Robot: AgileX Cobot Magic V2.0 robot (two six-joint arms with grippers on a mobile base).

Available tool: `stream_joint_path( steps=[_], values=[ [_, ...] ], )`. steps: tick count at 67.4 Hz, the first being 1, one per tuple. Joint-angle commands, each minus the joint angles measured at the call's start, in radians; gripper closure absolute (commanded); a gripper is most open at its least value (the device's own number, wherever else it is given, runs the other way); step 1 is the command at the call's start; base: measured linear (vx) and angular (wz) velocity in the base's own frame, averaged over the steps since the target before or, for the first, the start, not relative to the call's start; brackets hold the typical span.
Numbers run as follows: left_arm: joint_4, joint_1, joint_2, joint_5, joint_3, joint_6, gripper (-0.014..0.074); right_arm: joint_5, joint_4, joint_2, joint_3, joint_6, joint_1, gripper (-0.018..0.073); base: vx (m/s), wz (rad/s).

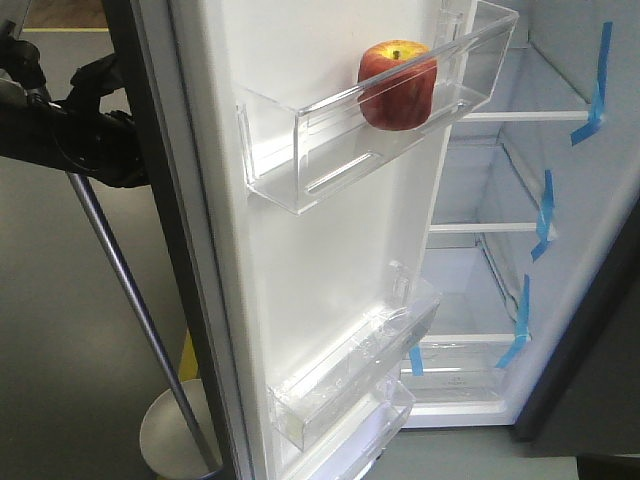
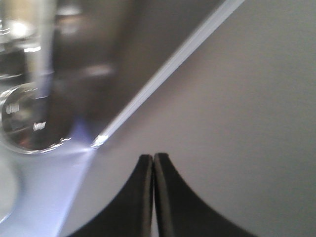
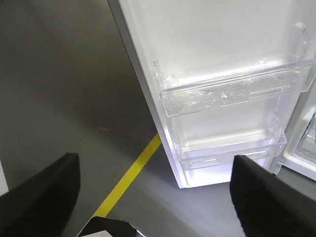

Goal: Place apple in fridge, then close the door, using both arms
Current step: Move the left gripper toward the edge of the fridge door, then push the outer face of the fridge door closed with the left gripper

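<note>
- Seated stem-up in the clear upper bin [image 1: 330, 105] on the white inner face of the door [image 1: 330, 280]: the apple [image 1: 398, 85], tucked toward the bin's far end. Across the door panel from the left arm [image 1: 85, 135], and higher than anything in front of the right gripper [image 3: 155, 159].
- Judged as placed already, since the bin swings into the fridge [image 1: 600, 260] with the door; only the closing left to do.
- Clenched on nothing: the left gripper [image 2: 153, 158], jaws pressed flat together. Just ahead of its tips, a flat grey face, probably the door's outside. Contact impossible to tell through the blur. Likely closed up to serve as a blunt pusher.
- Released and spread wide: the right gripper, with nothing between the fingers. Ahead and below it, the lower bins [image 3: 232, 91] and the door's bottom edge; beneath it, grey floor and a yellow line [image 3: 131, 177]. Probably held clear of the door's swing.
- Just beside the left arm, a slanted silver pole [image 1: 130, 300] near the door's outer edge; worth minding during the push.
- Slow push called for, lest the apple roll along the bin.
</note>
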Motion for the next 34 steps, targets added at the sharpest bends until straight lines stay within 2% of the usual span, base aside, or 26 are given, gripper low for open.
stream_joint_path(
  steps=[1,34],
  values=[
    [-0.07,-0.029,-0.049,0.027,-0.033,0.015,0.0603,-0.051,0.024,0.008,-0.025,0.003,-0.001,-0.0031,0.0,0.0],
    [-0.073,-0.188,-0.049,0.027,-0.033,0.018,0.0603,-0.051,0.024,0.008,-0.025,0.003,-0.001,-0.0031,0.0,0.0]
  ],
)
